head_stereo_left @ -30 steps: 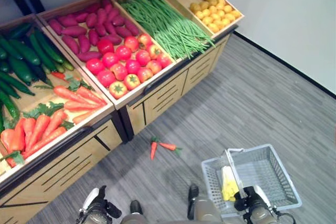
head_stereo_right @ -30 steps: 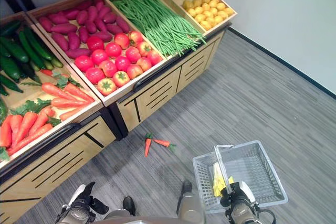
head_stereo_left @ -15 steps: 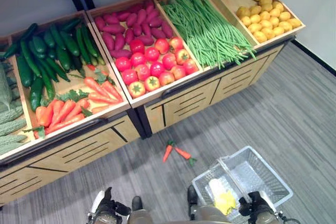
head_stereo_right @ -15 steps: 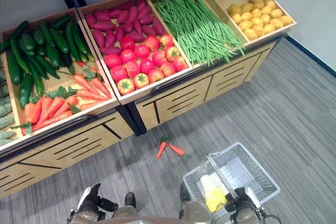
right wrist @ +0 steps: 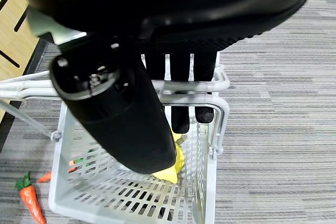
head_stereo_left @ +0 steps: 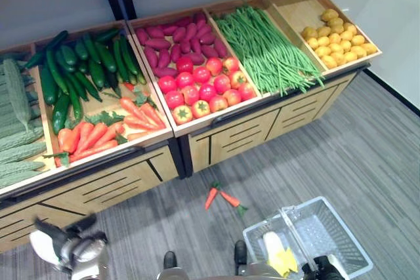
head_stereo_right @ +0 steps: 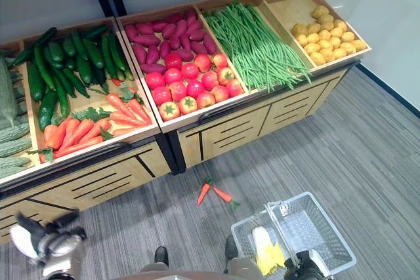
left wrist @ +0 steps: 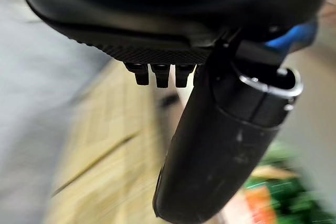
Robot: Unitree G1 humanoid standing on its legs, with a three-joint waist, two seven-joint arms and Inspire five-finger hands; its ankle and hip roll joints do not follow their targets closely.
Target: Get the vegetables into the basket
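Note:
Two carrots (head_stereo_left: 210, 197) (head_stereo_left: 230, 198) lie on the grey floor in front of the vegetable stand; both carrots (right wrist: 30, 203) also show in the right wrist view. My right hand (right wrist: 181, 114) is shut on the handle (right wrist: 184, 85) of a white basket (head_stereo_left: 346, 225), which hangs low at the right. A half-peeled banana lies inside it. My left hand (head_stereo_left: 69, 248) is raised at the lower left, in front of the stand's drawers. Its fingers (left wrist: 157, 74) look straight and hold nothing.
The wooden stand (head_stereo_left: 216, 139) has slanted bins of bitter gourds (head_stereo_left: 16, 106), cucumbers (head_stereo_left: 79, 70), carrots (head_stereo_left: 105, 129), sweet potatoes (head_stereo_left: 177, 37), tomatoes (head_stereo_left: 203, 86), green beans (head_stereo_left: 269, 50) and yellow potatoes (head_stereo_left: 338, 37). Open floor lies to the right.
The camera has swung left, so the stand sits more squarely in view. My left hand has risen from the bottom edge. The basket stays in my right hand.

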